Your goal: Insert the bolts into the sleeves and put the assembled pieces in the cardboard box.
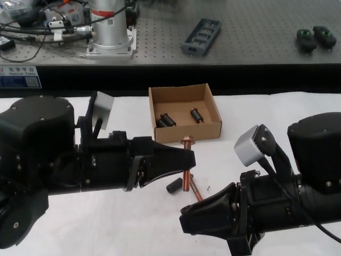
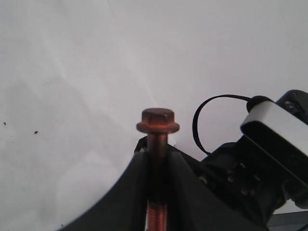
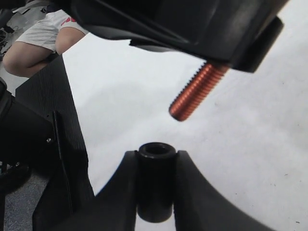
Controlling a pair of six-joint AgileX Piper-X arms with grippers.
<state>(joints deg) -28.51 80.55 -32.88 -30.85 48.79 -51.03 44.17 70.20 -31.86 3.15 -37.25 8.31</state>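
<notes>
Right end effector: I am clamping the sleeve, its bore facing the bolt, ready for insertion. Left end effector: I am pinching the bolt's shank, thread hanging near the sleeve, not yet touching. Cardboard box: waiting beyond both.

High view: from the near side, looking forward and down over the bench.
Left wrist view: close along the left hand.
Right wrist view: close along the right hand.
Shared: the bolt, in all three.
</notes>
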